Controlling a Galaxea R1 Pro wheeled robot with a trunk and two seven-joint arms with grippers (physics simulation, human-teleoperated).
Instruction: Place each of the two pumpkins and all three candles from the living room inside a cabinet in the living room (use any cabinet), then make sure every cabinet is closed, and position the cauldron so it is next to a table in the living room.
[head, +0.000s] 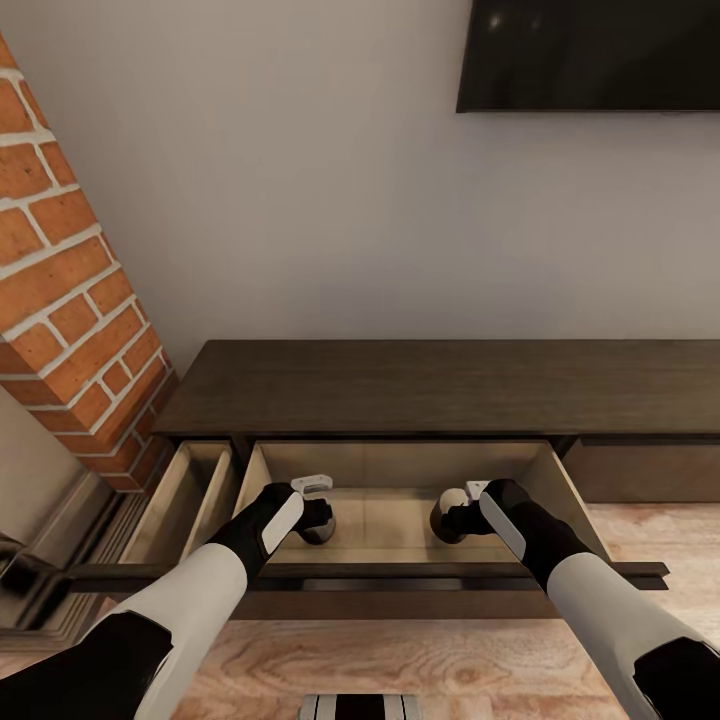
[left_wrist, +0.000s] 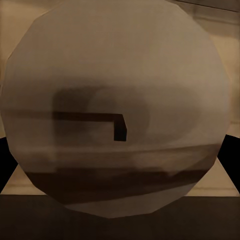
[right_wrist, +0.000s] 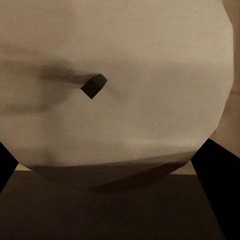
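We hold both arms down inside the open drawer (head: 400, 470) of the cabinet (head: 450, 385). The left gripper (head: 318, 520) and the right gripper (head: 452, 518) each pinch a round candle (left_wrist: 117, 115), low enough to drop it in safely.

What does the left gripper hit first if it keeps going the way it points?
Probably the candle it seems to hold between its fingers; past that, the open drawer's pale floor. The left gripper points down into it. Depth is unclear.
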